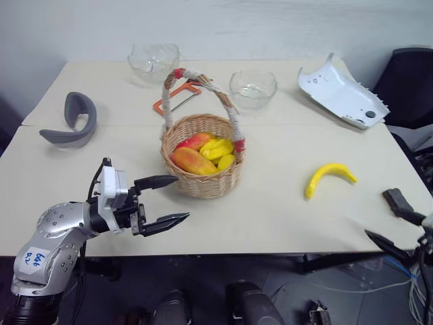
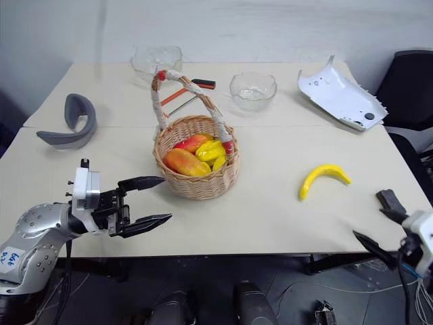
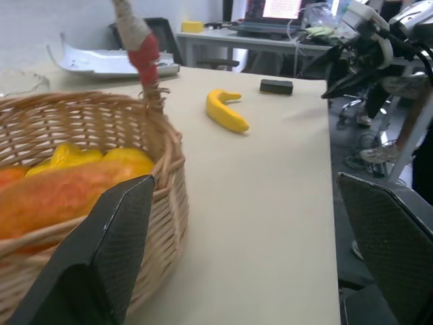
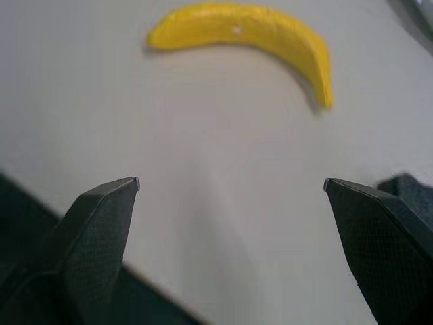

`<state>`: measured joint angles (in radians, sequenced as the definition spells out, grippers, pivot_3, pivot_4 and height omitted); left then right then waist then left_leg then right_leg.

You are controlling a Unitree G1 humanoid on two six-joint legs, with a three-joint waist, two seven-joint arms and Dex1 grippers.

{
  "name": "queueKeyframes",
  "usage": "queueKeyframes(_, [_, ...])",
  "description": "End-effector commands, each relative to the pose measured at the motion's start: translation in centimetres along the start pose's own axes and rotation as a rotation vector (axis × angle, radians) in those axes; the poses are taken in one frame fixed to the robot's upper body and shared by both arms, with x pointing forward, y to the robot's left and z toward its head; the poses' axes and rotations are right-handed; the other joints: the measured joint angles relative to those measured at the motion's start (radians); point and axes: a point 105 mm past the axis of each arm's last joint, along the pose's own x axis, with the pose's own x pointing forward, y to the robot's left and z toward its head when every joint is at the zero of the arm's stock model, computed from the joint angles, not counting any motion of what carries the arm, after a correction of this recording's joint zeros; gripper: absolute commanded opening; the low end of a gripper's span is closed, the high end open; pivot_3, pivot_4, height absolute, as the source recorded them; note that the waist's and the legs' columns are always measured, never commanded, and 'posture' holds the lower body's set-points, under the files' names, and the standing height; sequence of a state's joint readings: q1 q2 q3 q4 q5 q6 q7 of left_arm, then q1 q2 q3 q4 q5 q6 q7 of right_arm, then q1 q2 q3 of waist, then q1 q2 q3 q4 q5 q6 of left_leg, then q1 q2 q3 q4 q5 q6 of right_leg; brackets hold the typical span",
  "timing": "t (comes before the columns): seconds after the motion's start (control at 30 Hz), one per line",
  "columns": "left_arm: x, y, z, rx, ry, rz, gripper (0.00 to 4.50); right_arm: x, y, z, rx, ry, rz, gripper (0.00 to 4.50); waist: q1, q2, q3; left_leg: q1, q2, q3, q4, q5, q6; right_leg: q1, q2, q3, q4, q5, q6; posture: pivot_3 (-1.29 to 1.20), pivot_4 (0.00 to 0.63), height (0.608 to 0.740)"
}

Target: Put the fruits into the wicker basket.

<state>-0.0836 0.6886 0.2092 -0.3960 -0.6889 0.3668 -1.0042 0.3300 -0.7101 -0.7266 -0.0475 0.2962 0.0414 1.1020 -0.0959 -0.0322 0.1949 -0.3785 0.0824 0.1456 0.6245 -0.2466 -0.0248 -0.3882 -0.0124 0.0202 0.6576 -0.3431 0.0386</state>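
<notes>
The wicker basket (image 1: 203,177) stands mid-table and holds an orange-red mango (image 1: 193,160) and small yellow fruits (image 1: 218,149). A yellow banana (image 1: 329,177) lies alone on the table to the basket's right. My left gripper (image 1: 183,198) is open and level just in front and left of the basket, empty, with one fingertip close to the wicker wall. My right gripper (image 1: 377,218) is open and empty at the table's near right edge. In the right wrist view it faces the banana (image 4: 250,30) from a short way off.
Two clear glass bowls (image 1: 153,61) (image 1: 253,87) and an orange hacksaw (image 1: 177,98) stand behind the basket. A grey curved piece (image 1: 74,122) lies far left and a white plastic shell (image 1: 342,91) far right. A small black block (image 3: 276,86) sits beyond the banana.
</notes>
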Motion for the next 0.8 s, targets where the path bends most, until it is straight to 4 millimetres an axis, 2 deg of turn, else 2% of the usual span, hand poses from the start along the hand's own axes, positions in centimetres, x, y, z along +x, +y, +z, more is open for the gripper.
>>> queueKeyframes(0.03, [-0.1, 0.0, 0.2, 0.011, -0.004, -0.013, 4.50, 0.4, -0.9, 2.1, -0.133, -0.053, -0.018, 4.49, -0.005, -0.002, 0.001, 0.004, -0.001, 0.000, -0.001, 0.000, 0.000, 0.003, 0.002, 0.003, -0.001, 0.001, -0.001, 0.00, 0.150, 0.740])
queueKeyframes(0.1, [-0.1, 0.1, -0.1, 0.002, 0.002, -0.012, 4.50, 1.9, -1.2, 2.8, -0.181, -0.021, 0.046, 4.49, -0.012, -0.002, 0.001, 0.012, -0.001, -0.002, -0.005, 0.000, -0.001, 0.008, 0.004, 0.008, -0.004, -0.001, -0.005, 0.00, 0.150, 0.740])
queueKeyframes(0.17, [0.0, 0.2, -0.1, 0.009, 0.007, -0.016, 4.50, 3.5, -2.0, 3.6, -0.234, 0.003, 0.079, 4.49, -0.016, -0.002, 0.001, 0.013, -0.003, -0.001, -0.007, 0.000, 0.000, 0.008, 0.004, 0.011, -0.004, -0.002, -0.006, 0.00, 0.150, 0.740])
queueKeyframes(0.27, [0.0, 0.4, -0.3, 0.016, -0.002, 0.000, 4.50, 6.4, -3.4, 4.2, -0.304, 0.092, 0.145, 4.49, -0.014, -0.002, 0.001, 0.012, -0.003, -0.001, -0.009, 0.001, 0.001, 0.005, 0.005, 0.012, -0.005, 0.001, -0.001, 0.00, 0.150, 0.740])
queueKeyframes(0.37, [0.0, 0.2, -0.5, 0.018, -0.004, 0.007, 4.50, 9.2, -5.2, 4.3, -0.324, 0.161, 0.140, 4.49, -0.010, -0.003, 0.001, 0.008, -0.003, 0.000, -0.010, 0.002, 0.003, 0.000, 0.005, 0.013, -0.003, 0.001, -0.001, 0.00, 0.150, 0.740])
queueKeyframes(0.43, [0.1, 0.0, -0.6, 0.022, -0.004, 0.009, 4.50, 11.1, -6.1, 4.3, -0.299, 0.194, 0.146, 4.49, -0.008, -0.002, 0.001, 0.007, -0.003, 0.001, -0.010, 0.003, -0.002, -0.003, 0.005, 0.014, -0.001, 0.000, 0.000, 0.00, 0.150, 0.740])
queueKeyframes(0.53, [0.0, 0.0, -0.5, 0.031, -0.007, 0.027, 4.50, 13.1, -6.3, 4.4, -0.259, 0.219, 0.195, 4.49, -0.004, -0.002, 0.002, 0.006, -0.003, 0.002, -0.011, 0.004, -0.006, -0.005, 0.006, 0.015, -0.001, -0.003, 0.001, 0.00, 0.150, 0.740])
queueKeyframes(0.63, [0.0, 0.1, -0.2, 0.039, -0.003, 0.039, 4.50, 15.1, -7.1, 5.4, -0.235, 0.200, 0.164, 4.49, -0.004, -0.002, 0.002, 0.006, -0.003, 0.002, -0.011, 0.002, -0.007, -0.005, 0.006, 0.016, 0.000, -0.006, 0.001, 0.00, 0.150, 0.740])
queueKeyframes(0.8, [-0.3, -0.2, 0.0, 0.042, 0.005, 0.064, 4.50, 17.2, -6.6, 6.4, -0.063, 0.169, 0.184, 4.49, -0.012, -0.002, 0.002, 0.006, -0.003, 0.002, -0.011, 0.002, -0.008, -0.005, 0.006, 0.016, 0.000, -0.006, 0.001, 0.00, 0.150, 0.740])
